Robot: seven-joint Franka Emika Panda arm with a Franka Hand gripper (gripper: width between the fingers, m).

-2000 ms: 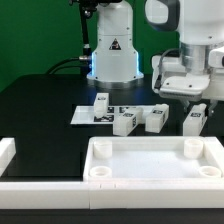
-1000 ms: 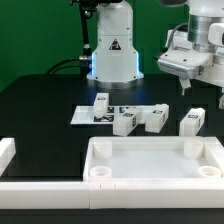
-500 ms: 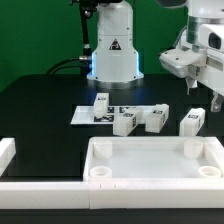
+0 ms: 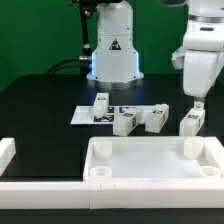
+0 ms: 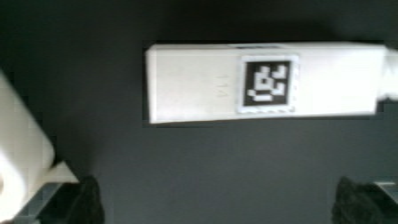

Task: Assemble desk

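My end effector is wide open & empty; I hover over one leg just behind the tabletop. All 4 legs lie loose on the table behind the tabletop, corner sockets unfilled. Nothing assembled yet imo; 4 legs left to fit.

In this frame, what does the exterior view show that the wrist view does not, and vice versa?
Only the exterior view: the whole tabletop with its corner sockets, three other legs, the marker board, the border walls and the arm's base. Only the wrist view: the tag on one leg close up, and the open claw's fingertips wide apart with nothing between them. Both: that leg, farthest toward the exterior view's right, on the black table under the claw.
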